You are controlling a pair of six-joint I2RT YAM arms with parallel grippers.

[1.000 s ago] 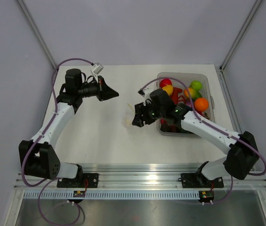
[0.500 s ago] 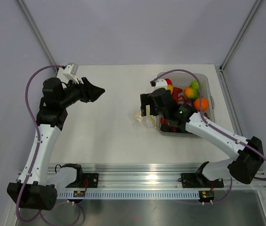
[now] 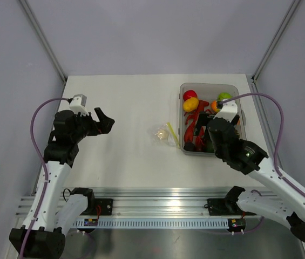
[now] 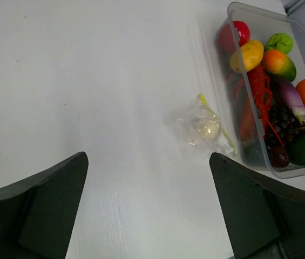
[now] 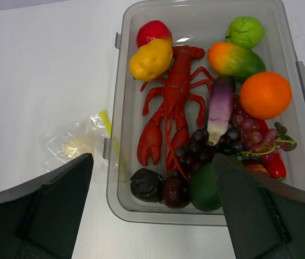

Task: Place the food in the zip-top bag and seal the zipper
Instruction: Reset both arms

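The zip-top bag (image 3: pixel 162 133) lies crumpled on the white table just left of the bin, with a pale round piece of food (image 4: pixel 205 127) inside it. Its yellow zipper (image 4: pixel 212 117) runs along the edge nearest the bin; whether it is pressed shut is unclear. My left gripper (image 3: pixel 106 120) hangs open well to the bag's left, holding nothing. Open and holding nothing too, my right gripper (image 3: pixel 200 129) hovers over the bin. In the right wrist view the bag (image 5: pixel 76 143) shows beside the left finger (image 5: pixel 49 210).
The grey-clear bin (image 3: pixel 236 93) at the right holds toy food: a red lobster (image 5: pixel 174 100), yellow potato (image 5: pixel 150 59), red apple (image 5: pixel 153 31), orange (image 5: pixel 265 95), eggplant, grapes, avocado and others. White table (image 3: pixel 125 102) lies between the arms; walls close in on three sides.
Both arms have pulled back from the bag toward their bases. The left gripper went from shut to open and the right gripper opened wider. The bag now lies free beside the bin.
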